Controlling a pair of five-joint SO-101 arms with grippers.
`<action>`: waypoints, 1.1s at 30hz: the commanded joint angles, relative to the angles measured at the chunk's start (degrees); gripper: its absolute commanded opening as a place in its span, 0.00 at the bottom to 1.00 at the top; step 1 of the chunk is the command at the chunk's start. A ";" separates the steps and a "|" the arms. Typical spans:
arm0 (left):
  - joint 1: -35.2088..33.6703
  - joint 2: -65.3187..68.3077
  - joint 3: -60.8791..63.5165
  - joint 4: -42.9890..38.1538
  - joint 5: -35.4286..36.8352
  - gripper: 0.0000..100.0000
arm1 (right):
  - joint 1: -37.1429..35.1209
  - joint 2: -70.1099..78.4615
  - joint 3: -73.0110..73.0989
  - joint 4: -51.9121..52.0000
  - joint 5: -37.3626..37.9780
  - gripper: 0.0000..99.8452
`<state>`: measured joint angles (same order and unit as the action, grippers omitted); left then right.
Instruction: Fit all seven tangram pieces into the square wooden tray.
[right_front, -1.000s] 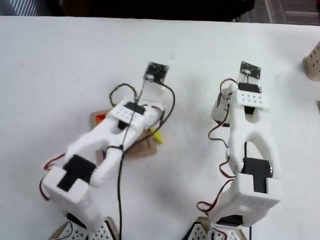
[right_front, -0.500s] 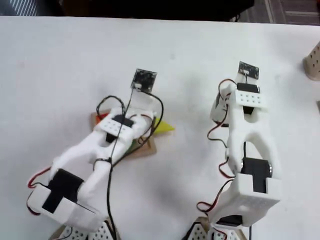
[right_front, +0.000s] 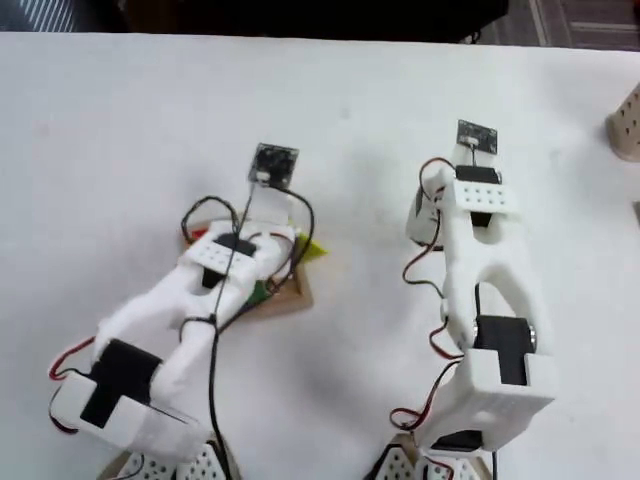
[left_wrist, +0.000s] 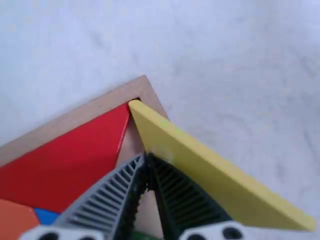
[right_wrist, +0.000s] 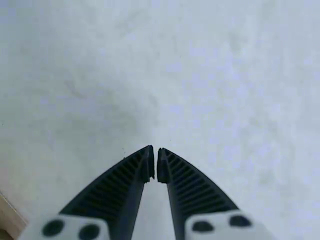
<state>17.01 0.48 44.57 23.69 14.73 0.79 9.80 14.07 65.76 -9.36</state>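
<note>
The left gripper (left_wrist: 147, 172) has its ribbed black fingers pressed almost together, pinching the lower edge of a yellow triangular wooden piece (left_wrist: 200, 165). The piece is tilted: one tip sits in the corner of the square wooden tray (left_wrist: 100, 106) and the rest slants out over the rim above the white table (left_wrist: 240, 60). Just beside that tip, a red wooden piece (left_wrist: 75, 155) lies flat in the tray, with an orange piece (left_wrist: 12, 222) and a sliver of blue (left_wrist: 47, 216) nearer the gripper. The right gripper (right_wrist: 154, 170) hangs over bare tabletop, holding nothing, with a thin slit between its fingers. From above, the left arm (right_front: 200, 290) covers most of the tray (right_front: 290, 295), and the right arm (right_front: 490, 270) stands well apart
</note>
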 joint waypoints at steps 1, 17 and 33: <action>-3.74 -1.71 0.09 -1.23 0.53 0.02 | -0.22 -2.59 -0.44 -0.75 0.79 0.02; -2.68 -17.98 5.19 -4.84 1.05 0.02 | -1.27 -2.59 1.05 -3.47 2.81 0.02; 15.34 18.33 -17.76 -16.09 7.65 0.02 | -1.19 -2.59 2.02 -3.56 3.16 0.02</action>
<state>32.66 10.15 36.92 4.70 21.85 0.00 9.80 16.44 62.77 -6.90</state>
